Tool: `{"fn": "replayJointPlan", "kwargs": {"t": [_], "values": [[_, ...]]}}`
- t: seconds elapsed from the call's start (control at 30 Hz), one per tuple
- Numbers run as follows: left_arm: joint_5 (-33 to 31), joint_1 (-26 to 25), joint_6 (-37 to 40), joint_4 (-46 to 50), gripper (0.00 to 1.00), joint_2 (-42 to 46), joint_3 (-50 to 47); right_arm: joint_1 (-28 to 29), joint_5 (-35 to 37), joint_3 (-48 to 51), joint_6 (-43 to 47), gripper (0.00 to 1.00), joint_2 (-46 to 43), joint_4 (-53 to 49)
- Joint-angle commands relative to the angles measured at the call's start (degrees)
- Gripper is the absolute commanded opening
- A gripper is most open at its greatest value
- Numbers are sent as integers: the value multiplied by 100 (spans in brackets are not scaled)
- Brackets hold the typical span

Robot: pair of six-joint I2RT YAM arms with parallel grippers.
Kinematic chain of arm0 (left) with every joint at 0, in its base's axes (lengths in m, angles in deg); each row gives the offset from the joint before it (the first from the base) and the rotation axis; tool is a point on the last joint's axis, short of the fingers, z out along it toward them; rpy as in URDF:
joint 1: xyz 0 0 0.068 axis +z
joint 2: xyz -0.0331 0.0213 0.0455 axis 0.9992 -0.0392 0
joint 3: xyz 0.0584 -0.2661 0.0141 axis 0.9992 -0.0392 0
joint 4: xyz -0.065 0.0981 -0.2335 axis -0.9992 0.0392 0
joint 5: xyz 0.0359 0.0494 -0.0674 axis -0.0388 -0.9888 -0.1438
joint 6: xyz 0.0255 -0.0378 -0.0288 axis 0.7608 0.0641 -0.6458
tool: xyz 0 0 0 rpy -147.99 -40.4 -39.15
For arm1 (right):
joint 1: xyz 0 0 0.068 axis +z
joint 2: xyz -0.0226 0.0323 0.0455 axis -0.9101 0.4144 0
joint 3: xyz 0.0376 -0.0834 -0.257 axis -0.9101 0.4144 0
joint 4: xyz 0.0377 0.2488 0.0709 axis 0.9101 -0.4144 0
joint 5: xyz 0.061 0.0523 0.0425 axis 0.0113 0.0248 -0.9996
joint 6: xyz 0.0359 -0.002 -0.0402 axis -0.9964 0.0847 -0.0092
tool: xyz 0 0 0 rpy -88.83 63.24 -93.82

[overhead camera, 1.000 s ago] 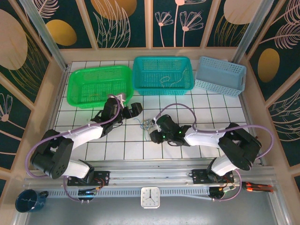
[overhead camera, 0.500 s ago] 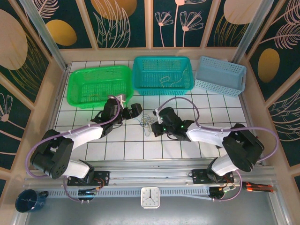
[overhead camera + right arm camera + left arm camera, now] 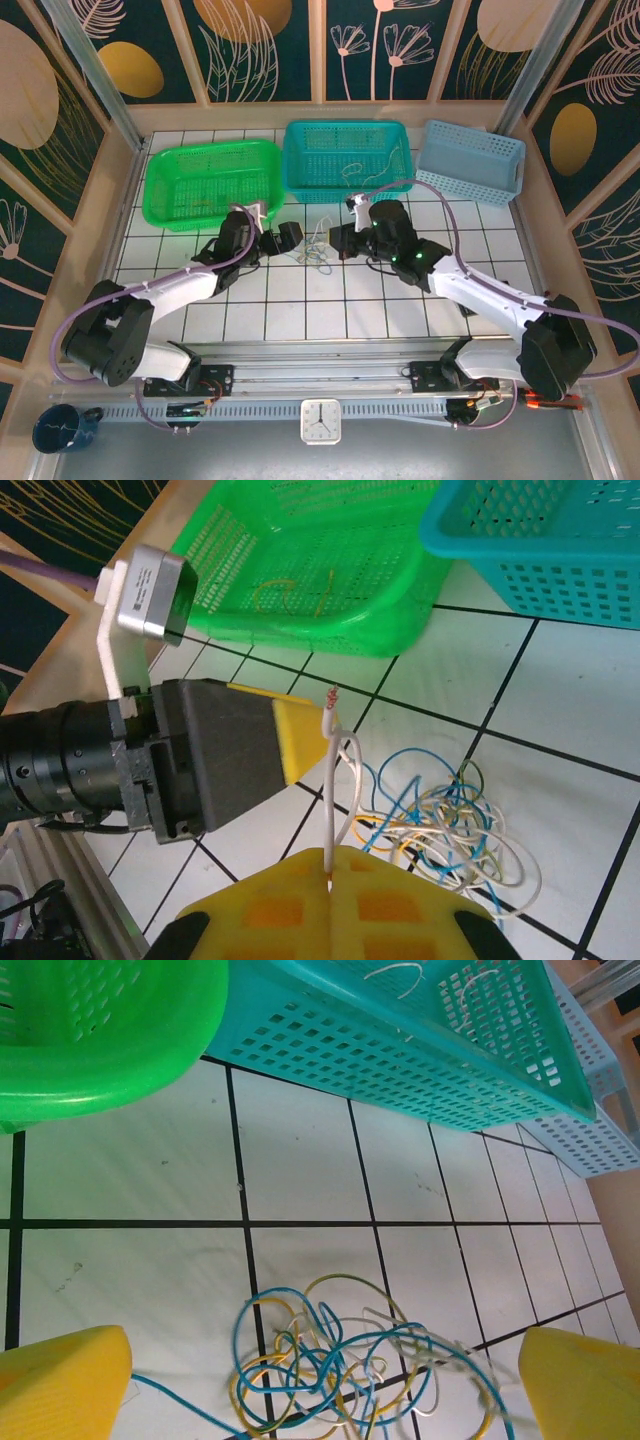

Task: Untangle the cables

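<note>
Tiled table [image 3: 290,300], right fingers [image 3: 270,920] shut on a white cable [image 3: 329,800], left fingers [image 3: 60,1385] wide apart above and to the left of the tangle [image 3: 340,1370], not touching it.

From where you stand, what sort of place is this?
Likely a robot practice booth rather than a home: a gridded table boxed in by decorated panels, a clock facing the camera, and a tangle of cables on it.

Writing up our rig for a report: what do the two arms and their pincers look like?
The left arm and right arm have white link covers and black joints, each trailed by a thick purple hose. Small green lights glow on the right arm. The left pincer and right pincer have dark grey fingers faced with yellow pads; the right's are waffle-patterned.
</note>
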Motion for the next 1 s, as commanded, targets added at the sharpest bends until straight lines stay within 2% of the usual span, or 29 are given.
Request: {"fn": "replayJointPlan", "kwargs": {"t": [0.0, 0.13, 0.3, 0.4, 0.6, 0.97], "values": [[161, 26, 215, -56, 99, 178, -81, -127, -303, -80, -112, 0, 42, 95], [375, 24, 403, -169, 99, 290, -145, -212, -344, 42, -162, 0, 80, 231], [1070, 10, 458, -726, 99, 284, -268, -258, -410, 66, -240, 0, 106, 354], [1231, -116, 531, -914, 99, 155, -231, -265, -417, 30, -262, 0, 132, 393], [1066, -593, 870, -891, 99, -319, 155, -273, -495, -38, -321, 0, 142, 430], [467, -630, 820, -1445, 99, -1085, 504, -222, -705, -254, -623, 0, -207, 508]]}}
